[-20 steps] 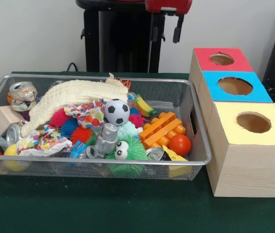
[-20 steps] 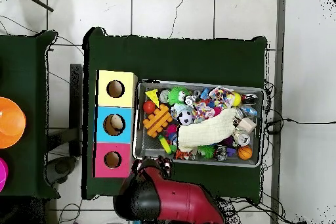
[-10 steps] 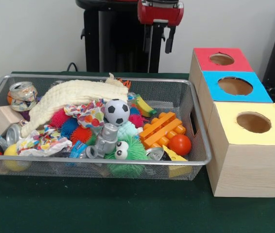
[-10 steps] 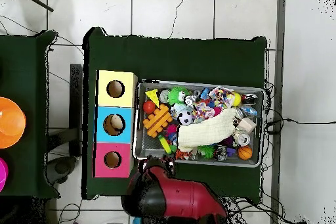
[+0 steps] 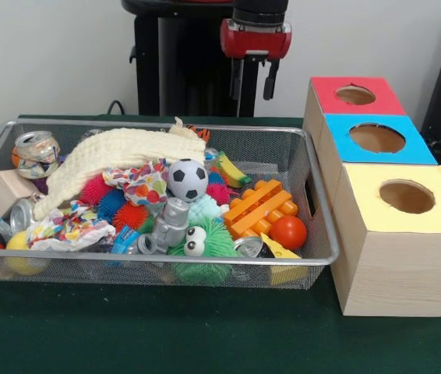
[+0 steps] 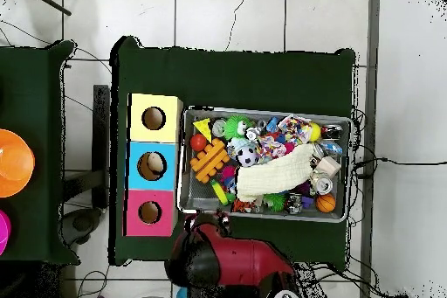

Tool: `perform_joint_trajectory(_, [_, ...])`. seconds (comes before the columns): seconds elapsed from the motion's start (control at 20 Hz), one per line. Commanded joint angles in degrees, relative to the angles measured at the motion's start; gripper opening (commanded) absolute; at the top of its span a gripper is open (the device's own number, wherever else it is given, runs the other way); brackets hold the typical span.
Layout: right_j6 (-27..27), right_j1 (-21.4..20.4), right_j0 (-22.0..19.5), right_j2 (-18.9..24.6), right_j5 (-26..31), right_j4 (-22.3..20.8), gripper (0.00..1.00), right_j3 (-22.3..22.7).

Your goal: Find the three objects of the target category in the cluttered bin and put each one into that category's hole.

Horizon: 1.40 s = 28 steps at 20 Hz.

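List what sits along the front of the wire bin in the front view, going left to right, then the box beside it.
Yellow ball → green fuzzy toy with googly eyes → orange-red ball → yellow-topped wooden box.

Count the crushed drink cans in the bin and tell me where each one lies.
3 show clearly: a crushed can at the bin's far-left corner, a second can below the wooden block, and a third can beside the orange ball. More may be buried.
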Motion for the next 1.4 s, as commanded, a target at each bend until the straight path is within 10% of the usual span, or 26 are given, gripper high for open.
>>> perform_joint_trajectory(0.05, [7.09, 5.83, -0.44, 3.90, -5.13, -3.03, 1.00, -2.72])
perform_joint_trajectory(1.4, [7.35, 8.47, -2.13, 4.52, -7.95, -5.41, 1.00, -4.24])
